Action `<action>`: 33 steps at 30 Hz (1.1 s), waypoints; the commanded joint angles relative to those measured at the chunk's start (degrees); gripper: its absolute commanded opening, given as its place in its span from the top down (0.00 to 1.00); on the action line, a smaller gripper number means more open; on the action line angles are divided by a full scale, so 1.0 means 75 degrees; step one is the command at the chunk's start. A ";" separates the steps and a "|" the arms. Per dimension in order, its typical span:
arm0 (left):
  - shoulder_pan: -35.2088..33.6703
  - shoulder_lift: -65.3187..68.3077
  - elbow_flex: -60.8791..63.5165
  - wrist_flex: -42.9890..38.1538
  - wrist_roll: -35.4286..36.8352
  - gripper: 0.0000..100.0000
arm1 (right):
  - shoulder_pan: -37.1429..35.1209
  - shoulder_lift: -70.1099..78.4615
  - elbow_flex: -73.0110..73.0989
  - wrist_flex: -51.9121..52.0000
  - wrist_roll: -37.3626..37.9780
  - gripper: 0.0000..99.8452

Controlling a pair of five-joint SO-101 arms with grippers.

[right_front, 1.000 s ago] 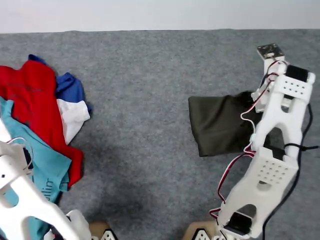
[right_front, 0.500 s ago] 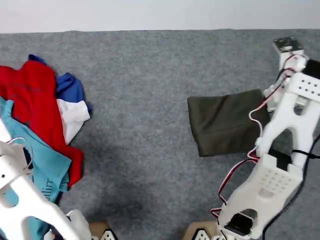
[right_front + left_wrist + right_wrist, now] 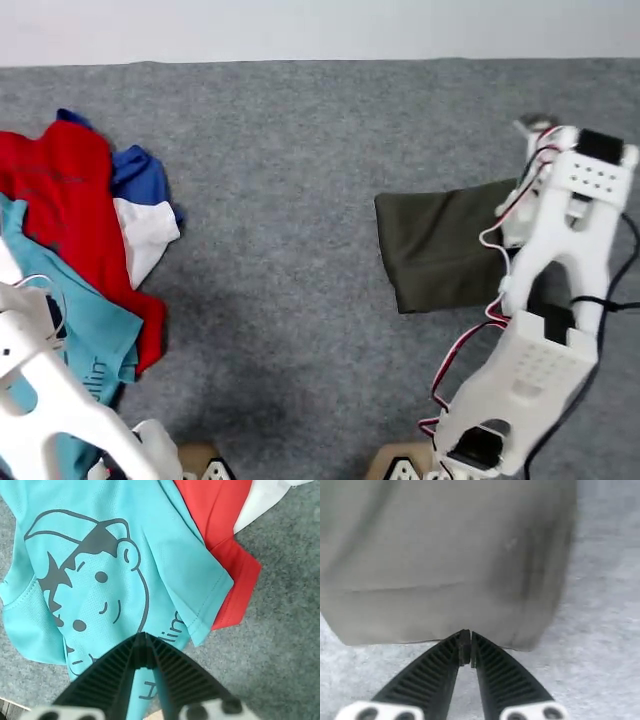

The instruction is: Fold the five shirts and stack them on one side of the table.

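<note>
1. We see the dark olive shirt [image 3: 440,250] lying folded and flat on the right side of the grey table [image 3: 290,140], well apart from the other shirts.
2. The right arm [image 3: 545,300] stands over the olive shirt's right edge. In its wrist view the right pincer [image 3: 466,650] is clenched, its tips pressed together right at the hem of the shirt [image 3: 445,555]. We cannot tell whether any cloth is caught between them.
3. On the left side of the table four shirts lie unfolded in a loose heap. The red shirt [image 3: 70,200] is spread widest. The blue shirt [image 3: 140,175] pokes out from beneath it, and the white shirt [image 3: 145,235] lies just below the blue one. The teal shirt [image 3: 85,325] overlaps the red one's lower part.
4. The left arm [image 3: 50,400] rises from the lower left corner over the teal shirt.
5. In the left wrist view the left pincer [image 3: 145,652] is clenched on nothing and hangs above the teal shirt [image 3: 100,570], close to its printed cartoon face.
6. There the red shirt [image 3: 220,510] lies under the teal sleeve, and the white shirt [image 3: 260,500] is just beside the red.
</note>
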 commanded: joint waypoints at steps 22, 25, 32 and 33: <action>0.0023 -0.0176 -0.0053 0.0012 -0.0281 1.00 | -0.1412 -0.0897 0.0891 -0.1834 -0.0316 0.99; 0.0023 -0.0188 -0.0041 0.0023 -0.0281 1.00 | -0.1975 -0.0334 0.0891 -0.2292 -0.0516 0.99; 0.0023 -0.0188 -0.0041 0.0023 -0.0281 1.00 | -0.2842 0.1178 0.0867 -0.3405 -0.0574 0.99; 0.0023 -0.0188 -0.0041 0.0023 -0.0281 1.00 | -0.2889 0.1307 0.0844 -0.3429 -0.0563 0.99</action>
